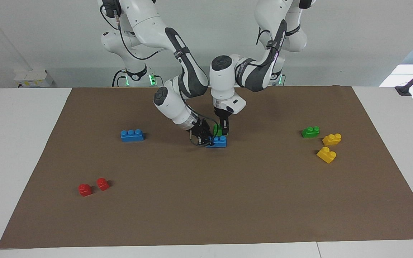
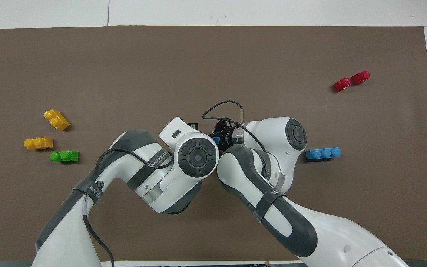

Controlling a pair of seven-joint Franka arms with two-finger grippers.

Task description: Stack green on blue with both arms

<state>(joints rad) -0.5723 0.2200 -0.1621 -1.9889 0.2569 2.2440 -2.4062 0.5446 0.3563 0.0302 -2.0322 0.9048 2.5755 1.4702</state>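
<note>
A robotics lab: two white Franka arms [image 1: 177,53] stand at the twelve o'clock edge of a white desk [image 1: 20,143] covered by a brown mat [image 1: 206,200] (plain white wall, cabling, green status lights at the arm bases), with toy bricks [image 1: 332,139] scattered about.

In the overhead view, the green brick at the middle of the mat is covered entirely by the left arm's wrist, and of the blue brick [image 2: 216,140] beneath it only a sliver is seen between the two wrists. In the facing view, the green brick [image 1: 218,129] is largely masked by the left gripper [image 1: 223,132], and one end of the blue brick [image 1: 219,141] by the right gripper [image 1: 203,138]. Neither gripper's finger spacing can be made out, and both arms' bases are cut off by the overhead picture's edge.
</note>
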